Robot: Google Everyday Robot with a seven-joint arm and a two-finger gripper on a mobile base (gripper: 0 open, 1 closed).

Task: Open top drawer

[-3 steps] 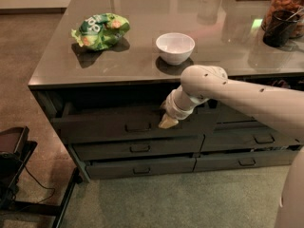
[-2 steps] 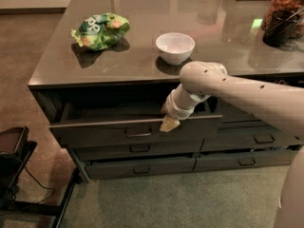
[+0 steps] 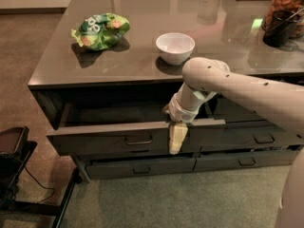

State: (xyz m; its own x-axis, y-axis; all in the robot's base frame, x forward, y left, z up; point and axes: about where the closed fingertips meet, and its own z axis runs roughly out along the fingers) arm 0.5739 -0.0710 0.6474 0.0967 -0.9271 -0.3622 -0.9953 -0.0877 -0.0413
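Note:
The top drawer [image 3: 104,139] is a wide dark grey drawer under the counter's left part, with a small bar pull [image 3: 138,140] at its centre. It stands pulled out a hand's width, and its dark inside [image 3: 114,113] shows. My gripper [image 3: 176,137] is at the right end of the drawer's front panel, hanging down over its top edge, to the right of the pull. My cream arm [image 3: 247,91] reaches in from the right.
On the counter [image 3: 142,4] lie a green snack bag [image 3: 99,31], a white bowl [image 3: 175,46] and a dark cup and jar [image 3: 282,15] at the far right. Slimmer drawers [image 3: 142,167] sit below, another column [image 3: 263,139] to the right. A black stand [image 3: 12,160] stands on the floor at left.
The top drawer has slid out toward me, and its inside now shows more. My gripper has moved with the front panel, toward me.

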